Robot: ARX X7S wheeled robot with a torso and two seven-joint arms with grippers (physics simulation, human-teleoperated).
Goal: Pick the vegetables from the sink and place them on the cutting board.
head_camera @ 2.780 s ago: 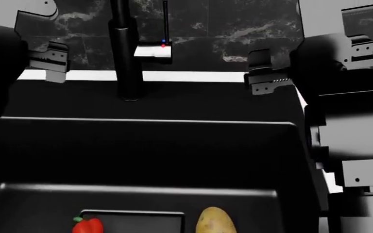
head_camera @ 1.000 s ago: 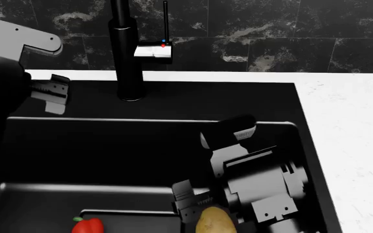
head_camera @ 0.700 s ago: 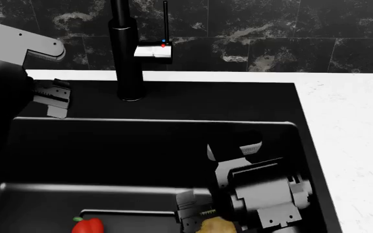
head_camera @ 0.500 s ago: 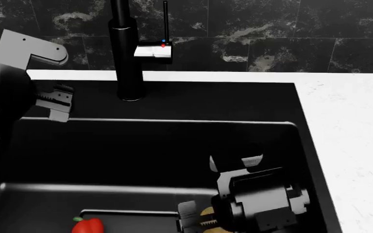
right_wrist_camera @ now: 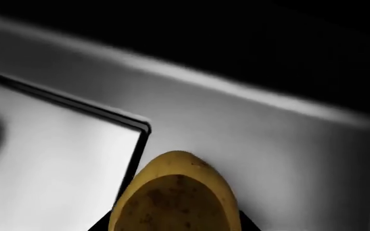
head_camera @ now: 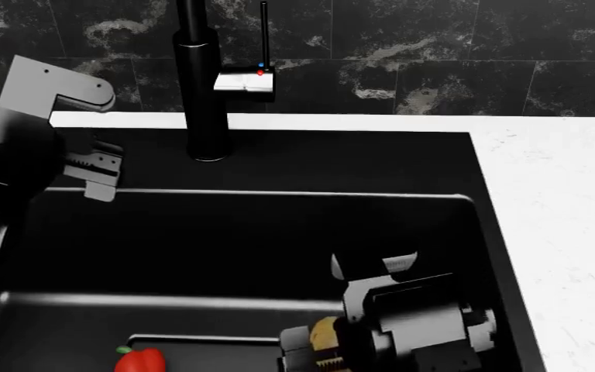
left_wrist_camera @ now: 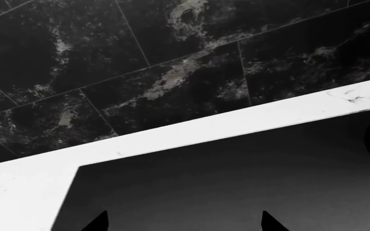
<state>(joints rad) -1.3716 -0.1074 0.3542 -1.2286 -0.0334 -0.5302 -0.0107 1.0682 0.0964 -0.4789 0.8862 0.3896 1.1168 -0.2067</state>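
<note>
Two veggies are down in the sink (head_camera: 276, 225), that huge matte-black basin filling most of the head view, with a white countertop (head_camera: 566, 201) running along its right side and a dark marble-tile wall (head_camera: 432, 46) behind it. A tall black faucet (head_camera: 202, 77) stands at the back edge, with little red and blue marks on its handle.

The right gripper (head_camera: 324, 358) is way down inside the basin near the bottom edge of the head view, its fingers closed around the potato (head_camera: 325, 333). In the right wrist view the tan-yellow speckled potato (right_wrist_camera: 174, 195) sits right between the jaw tips, beside the corner of a raised rectangular ledge (right_wrist_camera: 56, 159) on the sink floor.

The left gripper (head_camera: 101, 172) hangs over the back-left rim of the sink, well apart from both veggies. Its jaws are spread apart with nothing between them; the left wrist view only catches two dark fingertips (left_wrist_camera: 99, 222) against the sink wall.

The red bell pepper (head_camera: 139, 360) sits on the sink floor at the bottom left, just by the ledge's edge, untouched.
</note>
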